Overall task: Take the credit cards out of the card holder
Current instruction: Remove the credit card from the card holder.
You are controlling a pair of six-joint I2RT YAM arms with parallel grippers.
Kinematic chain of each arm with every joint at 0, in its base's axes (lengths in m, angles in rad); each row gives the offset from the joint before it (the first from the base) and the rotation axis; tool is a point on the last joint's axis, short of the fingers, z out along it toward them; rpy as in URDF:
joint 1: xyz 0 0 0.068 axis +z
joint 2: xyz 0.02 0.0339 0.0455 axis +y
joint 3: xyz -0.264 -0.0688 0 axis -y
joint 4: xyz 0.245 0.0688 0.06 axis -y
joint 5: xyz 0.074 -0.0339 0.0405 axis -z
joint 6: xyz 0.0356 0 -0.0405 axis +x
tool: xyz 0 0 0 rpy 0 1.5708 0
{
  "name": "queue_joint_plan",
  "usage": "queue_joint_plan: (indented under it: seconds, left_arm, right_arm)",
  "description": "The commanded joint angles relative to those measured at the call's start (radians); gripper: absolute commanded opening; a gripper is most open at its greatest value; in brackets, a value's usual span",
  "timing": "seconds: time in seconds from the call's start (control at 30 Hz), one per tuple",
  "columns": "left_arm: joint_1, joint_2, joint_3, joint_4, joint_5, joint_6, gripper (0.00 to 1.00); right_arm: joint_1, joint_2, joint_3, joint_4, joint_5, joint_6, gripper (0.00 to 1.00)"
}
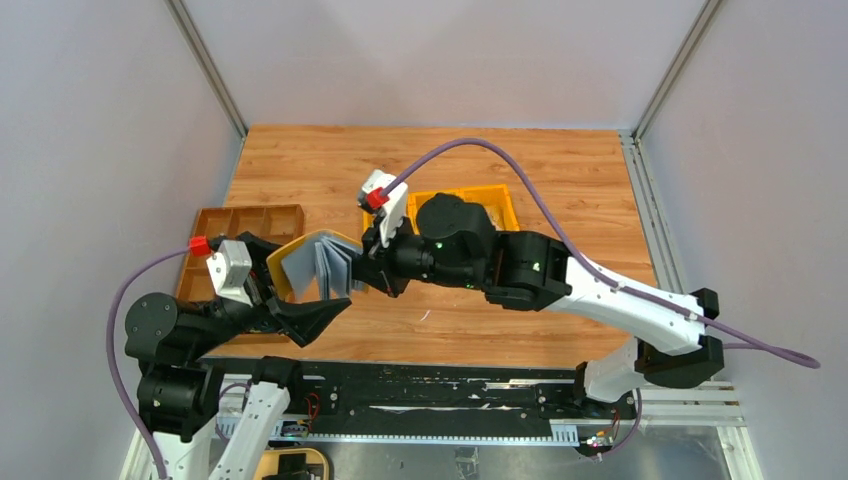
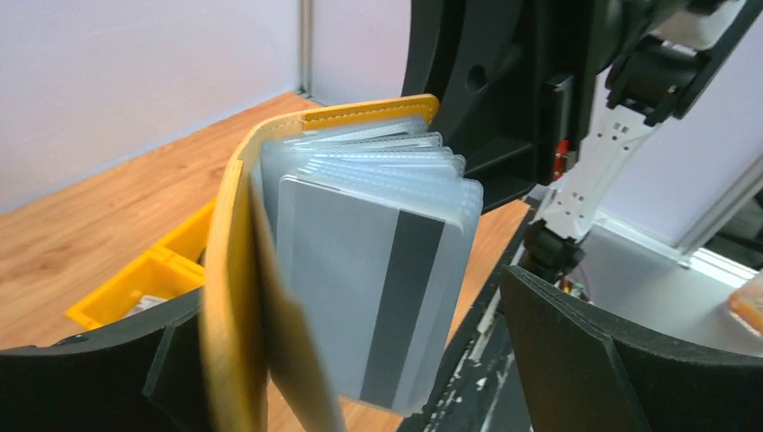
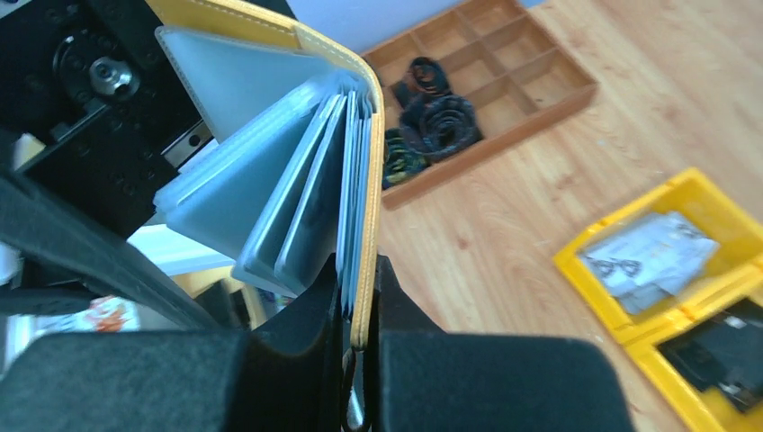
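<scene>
The mustard-yellow card holder (image 1: 300,257) hangs open in the air between my two grippers. Its clear sleeves fan out with grey cards inside. My right gripper (image 1: 362,272) is shut on one yellow cover (image 3: 364,180) and a few sleeves, as the right wrist view (image 3: 360,315) shows. In the left wrist view the other yellow cover (image 2: 229,270) lies close to my left finger. A grey card with a dark stripe (image 2: 360,288) hangs between the wide-open jaws of my left gripper (image 2: 360,400). That gripper sits at the left of the holder in the top view (image 1: 305,287).
A brown compartment tray (image 1: 245,222) stands at the left and holds coiled black items (image 3: 432,108). Yellow bins (image 1: 480,200) with bagged items stand behind my right arm; they also show in the right wrist view (image 3: 666,270). The wooden table's near edge meets a black rail.
</scene>
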Motion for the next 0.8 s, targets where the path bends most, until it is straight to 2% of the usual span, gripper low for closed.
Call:
queue_joint_plan:
  seconds: [0.0, 0.17, 0.27, 0.37, 0.47, 0.57, 0.67, 0.77]
  left_arm:
    - [0.000, -0.055, -0.041, -0.011, -0.056, 0.141, 1.00]
    - [0.000, -0.087, -0.062, -0.013, -0.139, 0.204, 1.00]
    - [0.000, -0.091, -0.069, -0.012, -0.123, 0.204, 1.00]
    - [0.000, -0.097, -0.082, -0.013, -0.095, 0.203, 0.99]
    - [0.000, -0.101, -0.077, -0.034, -0.109, 0.242, 0.95]
    - [0.000, -0.093, -0.044, -0.098, -0.157, 0.318, 0.84]
    - [0.000, -0.072, -0.002, -0.143, -0.208, 0.369, 0.65]
    - [0.000, -0.059, 0.028, -0.140, -0.215, 0.355, 0.47]
  right_arm:
    - [0.099, 0.063, 0.156, -0.115, 0.379, -0.122, 0.00]
    - [0.177, 0.136, 0.250, -0.155, 0.546, -0.216, 0.00]
    - [0.203, 0.165, 0.279, -0.159, 0.615, -0.257, 0.00]
    - [0.221, 0.191, 0.310, -0.161, 0.648, -0.299, 0.00]
    - [0.222, 0.186, 0.310, -0.162, 0.644, -0.301, 0.00]
    - [0.222, 0.150, 0.275, -0.139, 0.622, -0.304, 0.00]
    - [0.220, 0.100, 0.214, -0.109, 0.581, -0.304, 0.00]
    - [0.203, 0.050, 0.153, -0.086, 0.513, -0.285, 0.00]
